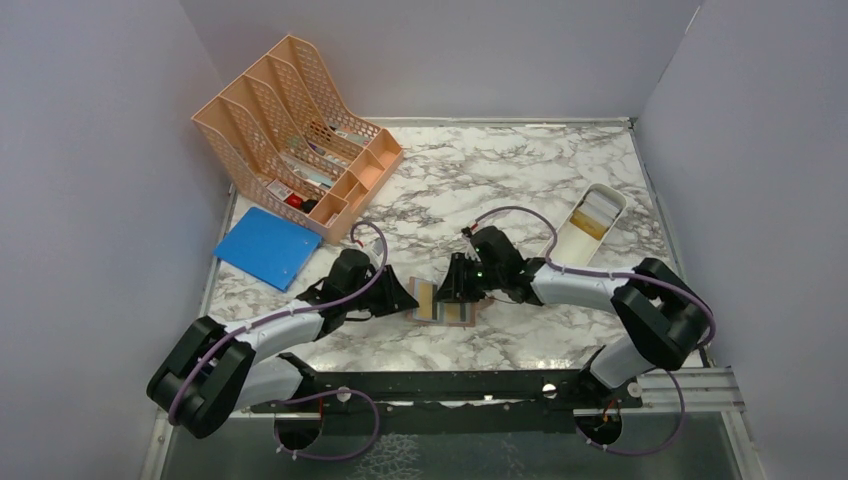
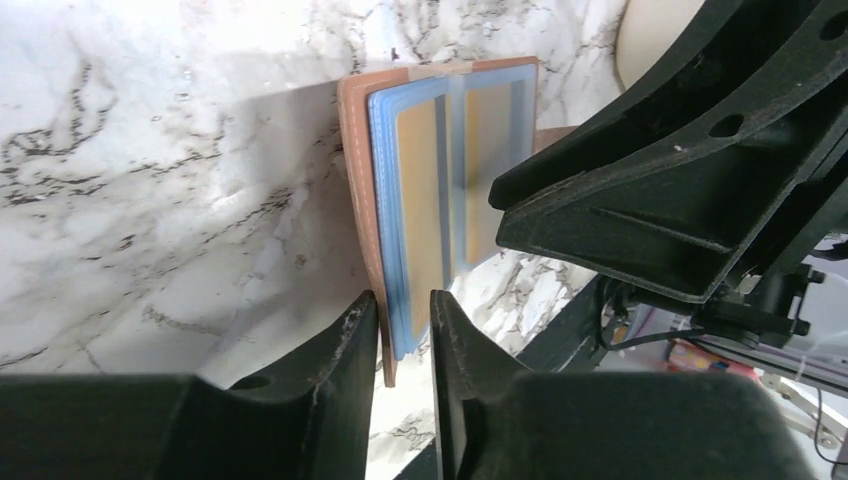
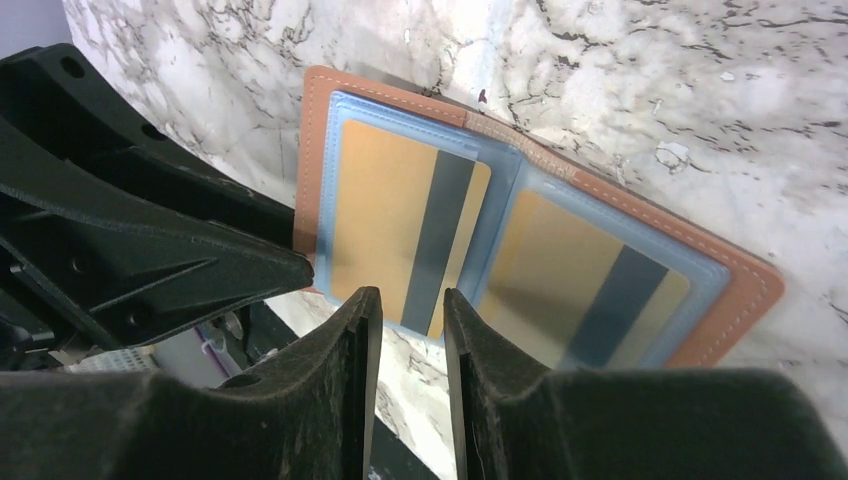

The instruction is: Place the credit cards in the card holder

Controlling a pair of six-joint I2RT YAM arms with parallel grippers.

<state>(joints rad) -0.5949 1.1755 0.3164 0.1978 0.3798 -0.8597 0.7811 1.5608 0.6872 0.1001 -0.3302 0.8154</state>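
The card holder (image 1: 441, 309) lies open on the marble between my two grippers, tan outside and light blue inside (image 3: 520, 170). Two gold credit cards with dark stripes sit in its slots, one on the left (image 3: 385, 215) and one on the right (image 3: 560, 270). My left gripper (image 2: 405, 312) straddles the wallet's left edge (image 2: 372, 250), with tan cover and blue lining between the fingers. My right gripper (image 3: 405, 300) hovers at the wallet's near edge, over the left card's bottom, its jaws a narrow gap apart with card, blue lining and marble showing between them.
A white oblong tray (image 1: 606, 200) with more cards in it stands at the right rear. A peach mesh file organiser (image 1: 290, 120) stands at the back left, with a blue folder (image 1: 265, 247) in front of it. The right gripper's body (image 2: 650, 180) crowds the left wrist view.
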